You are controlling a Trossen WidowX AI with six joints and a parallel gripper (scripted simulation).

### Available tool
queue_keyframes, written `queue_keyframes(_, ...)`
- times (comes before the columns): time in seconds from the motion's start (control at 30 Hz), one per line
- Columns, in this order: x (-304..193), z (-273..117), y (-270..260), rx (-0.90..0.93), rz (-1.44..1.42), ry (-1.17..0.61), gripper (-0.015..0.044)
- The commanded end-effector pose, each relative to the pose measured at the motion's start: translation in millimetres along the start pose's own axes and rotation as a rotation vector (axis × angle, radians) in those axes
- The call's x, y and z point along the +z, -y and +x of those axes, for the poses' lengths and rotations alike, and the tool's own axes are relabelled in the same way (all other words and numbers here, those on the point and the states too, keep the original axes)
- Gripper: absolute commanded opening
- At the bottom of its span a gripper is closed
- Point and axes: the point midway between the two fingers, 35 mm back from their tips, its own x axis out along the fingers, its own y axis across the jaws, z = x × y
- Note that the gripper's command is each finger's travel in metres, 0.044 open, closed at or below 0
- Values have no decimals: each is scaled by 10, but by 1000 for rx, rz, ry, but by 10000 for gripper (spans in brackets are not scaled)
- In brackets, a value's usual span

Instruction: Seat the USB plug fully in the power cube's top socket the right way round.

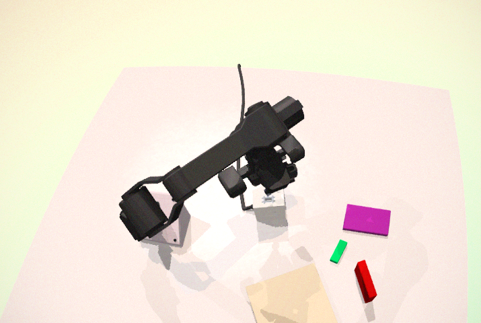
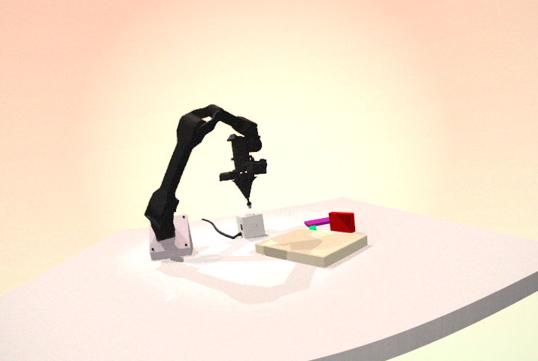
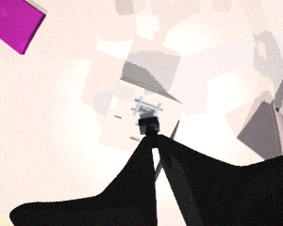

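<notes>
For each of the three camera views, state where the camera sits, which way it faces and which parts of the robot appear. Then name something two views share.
Top: high above the table, looking down; shows the whole arm, base to wrist.
Exterior: off to the side, near table height, facing across it; shows the arm arched over the power cube.
Wrist: on the arm, looking down past the gripper, shut on the USB plug above the cube's socket.
Shared: top and wrist both show the purple tile.
</notes>
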Motion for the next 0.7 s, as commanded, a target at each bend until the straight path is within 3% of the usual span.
queue_keyframes(0.0,0,3,-1,1,-111,0,0)
queue_keyframes(0.67,0,2,-1,1,-634,0,0)
